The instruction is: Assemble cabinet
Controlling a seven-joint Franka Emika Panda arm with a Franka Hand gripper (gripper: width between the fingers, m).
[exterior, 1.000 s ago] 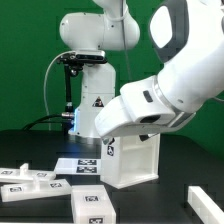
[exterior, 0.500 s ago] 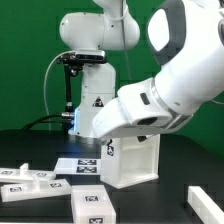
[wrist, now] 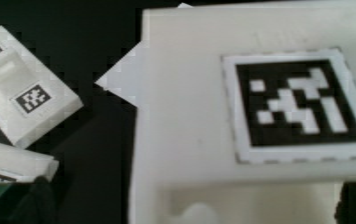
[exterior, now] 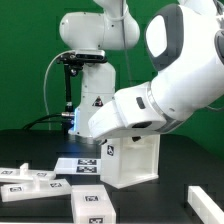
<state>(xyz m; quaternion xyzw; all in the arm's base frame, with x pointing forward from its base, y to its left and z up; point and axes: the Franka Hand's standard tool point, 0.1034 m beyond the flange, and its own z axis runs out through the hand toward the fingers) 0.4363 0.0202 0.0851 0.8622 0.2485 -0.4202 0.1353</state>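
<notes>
The white cabinet (exterior: 132,160) is seen standing upright on the black table (exterior: 30,148), just beside the marker board (exterior: 78,165), with loose tagged panels (exterior: 30,180) laid towards the exterior view's left. The hand (exterior: 110,128) is held over the cabinet's top; its fingers are apart

Smooth matt white plastic-looking cabinet (exterior: 130,160), glossy white arm (exterior: 190,80) shell, matt black table (exterior: 25,148).

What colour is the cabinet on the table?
The cabinet is white with black-and-white square tags; clearest in the wrist view.
</notes>
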